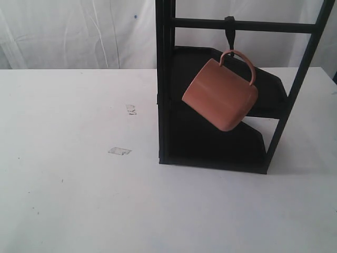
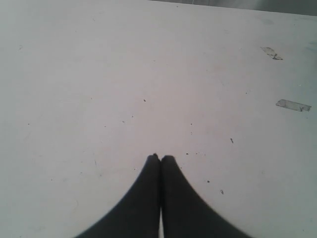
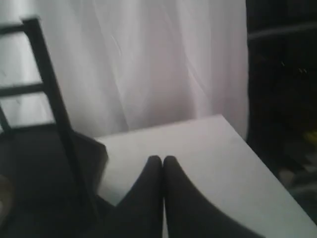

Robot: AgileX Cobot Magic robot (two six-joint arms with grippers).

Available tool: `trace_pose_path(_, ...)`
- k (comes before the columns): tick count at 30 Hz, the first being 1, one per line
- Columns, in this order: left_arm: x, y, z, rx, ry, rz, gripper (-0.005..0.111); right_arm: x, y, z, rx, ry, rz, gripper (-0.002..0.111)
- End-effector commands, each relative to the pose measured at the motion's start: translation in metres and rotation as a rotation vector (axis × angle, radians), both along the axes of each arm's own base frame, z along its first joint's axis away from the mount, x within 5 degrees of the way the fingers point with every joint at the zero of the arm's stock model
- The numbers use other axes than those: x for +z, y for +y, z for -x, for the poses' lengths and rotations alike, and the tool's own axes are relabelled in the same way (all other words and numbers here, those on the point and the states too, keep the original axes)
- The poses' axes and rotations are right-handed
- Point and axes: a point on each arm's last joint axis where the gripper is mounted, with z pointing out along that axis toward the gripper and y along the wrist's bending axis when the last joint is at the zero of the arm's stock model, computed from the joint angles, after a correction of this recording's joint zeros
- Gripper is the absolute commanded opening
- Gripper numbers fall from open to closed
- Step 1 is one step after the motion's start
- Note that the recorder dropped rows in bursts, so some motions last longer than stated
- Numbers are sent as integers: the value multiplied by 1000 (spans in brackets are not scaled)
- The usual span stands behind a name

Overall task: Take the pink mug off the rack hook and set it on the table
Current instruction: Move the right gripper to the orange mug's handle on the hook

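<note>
The dusty salmon-pink ceramic mug point(image 1: 220, 95) hung by its thin loop handle from the short black metal hook point(image 1: 229, 31), at two o'clock in my exterior view. Its weight tipped it above the broad white tabletop point(image 1: 79, 200). My left claw point(image 2: 161, 157) and right claw point(image 3: 162, 158) were clenched, empty. I judged the black rack upright point(image 1: 164, 105), at the mug's nine o'clock, would crowd an approach.

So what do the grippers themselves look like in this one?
Both the left gripper and the right gripper show as two plain black fingers, broad at the base and tapering to rounded tips. No cables or markings show. The arms are outside the exterior view.
</note>
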Motion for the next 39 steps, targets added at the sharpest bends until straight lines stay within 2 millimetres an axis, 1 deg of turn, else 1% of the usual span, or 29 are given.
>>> trace_pose_path(1,0,0,0,-3,-4,-10,0,3,-5,-24,-39,322,99,0)
trace_pose_path(2,0,0,0,-3,-4,-10,0,4,-5,-30,-21,411,123,0)
trace_pose_path(4,0,0,0,-3,-4,-10,0,12,0,-38,47,526,139,0)
trace_pose_path(6,0,0,0,-3,-4,-10,0,22,10,-44,165,598,116,0)
trace_pose_path(7,0,0,0,-3,-4,-10,0,29,18,-47,255,625,103,0)
trace_pose_path(11,0,0,0,-3,-4,-10,0,57,54,-50,706,661,22,0)
trace_pose_path(13,0,0,0,-3,-4,-10,0,70,65,-54,857,625,-1,0)
trace_pose_path(14,0,0,0,-3,-4,-10,0,75,68,-59,905,599,-10,0)
trace_pose_path(17,0,0,0,-3,-4,-10,0,80,71,-78,943,569,-15,0)
trace_pose_path(19,0,0,0,-3,-4,-10,0,78,71,-91,933,582,-25,0)
trace_pose_path(21,0,0,0,-3,-4,-10,0,74,71,-101,935,600,-35,1)
trace_pose_path(24,0,0,0,-3,-4,-10,0,68,74,-114,970,594,-42,8)
trace_pose_path(25,0,0,0,-3,-4,-10,0,68,75,-118,977,584,-61,14)
trace_pose_path(30,0,0,0,-3,-4,-10,0,65,74,-133,929,546,-85,35)
trace_pose_path(33,0,0,0,-3,-4,-10,0,65,72,-137,897,523,-83,44)
trace_pose_path(36,0,0,0,-3,-4,-10,0,66,75,-139,898,484,-38,47)
trace_pose_path(39,0,0,0,-3,-4,-10,0,65,85,-141,918,458,-5,47)
